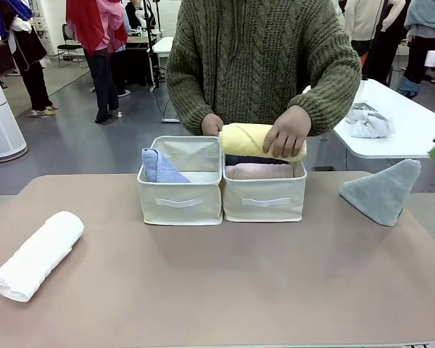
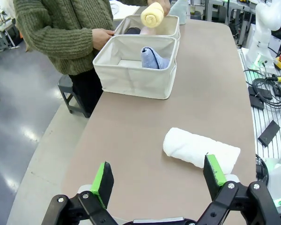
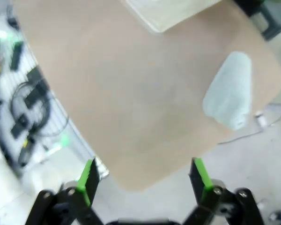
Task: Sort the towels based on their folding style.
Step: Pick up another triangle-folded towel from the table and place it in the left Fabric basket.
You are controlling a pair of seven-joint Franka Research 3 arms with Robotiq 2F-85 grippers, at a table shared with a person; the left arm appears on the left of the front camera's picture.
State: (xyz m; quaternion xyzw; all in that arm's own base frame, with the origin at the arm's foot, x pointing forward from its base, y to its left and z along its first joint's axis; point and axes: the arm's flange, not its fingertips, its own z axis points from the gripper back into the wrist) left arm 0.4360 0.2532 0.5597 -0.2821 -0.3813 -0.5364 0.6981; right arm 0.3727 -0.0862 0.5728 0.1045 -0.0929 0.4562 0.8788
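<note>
Left gripper [image 2: 158, 177] wide open, empty; white roll [image 2: 199, 149] just ahead on table. Right gripper [image 3: 144, 174] wide open, empty; teal cone [image 3: 229, 96] ahead, well apart. Far ahead of left gripper, hand [image 1: 288, 132] holds yellow roll [image 1: 257, 140] over bin [image 1: 264, 199].

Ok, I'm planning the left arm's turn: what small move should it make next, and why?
Probably lower the open left gripper over the white roll. It lies loose on the table just ahead of it, unsorted, while the person's hand holds the yellow roll over the bin with the pink roll.
</note>
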